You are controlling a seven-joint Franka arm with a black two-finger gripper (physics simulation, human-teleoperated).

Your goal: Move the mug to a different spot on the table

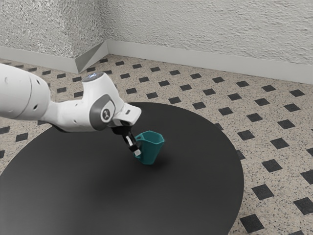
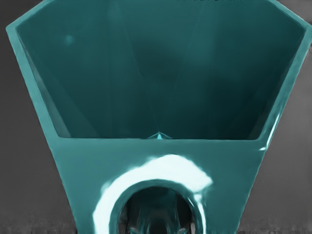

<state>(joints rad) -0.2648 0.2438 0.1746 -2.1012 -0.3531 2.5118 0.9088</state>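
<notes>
Mug (image 1: 150, 147), teal and faceted, stood near the middle of the round black tabletop (image 1: 195, 196) with its open mouth up. From where I stood, the end effector (image 1: 133, 147) was in against the mug's side toward the exterior view's left, where the handle (image 2: 157, 192) was. The wrist view looked over that loop and down into the empty cup. Whether the end effector had actually closed on the handle or was merely set against it, I could not tell. I judged this the grasping step, with the carry not yet begun. To do it well, the grip wanted to be firm before any lift, the rise small and level, and the travel slow across the tabletop, so the mug neither swung on its handle nor tipped on landing.
</notes>
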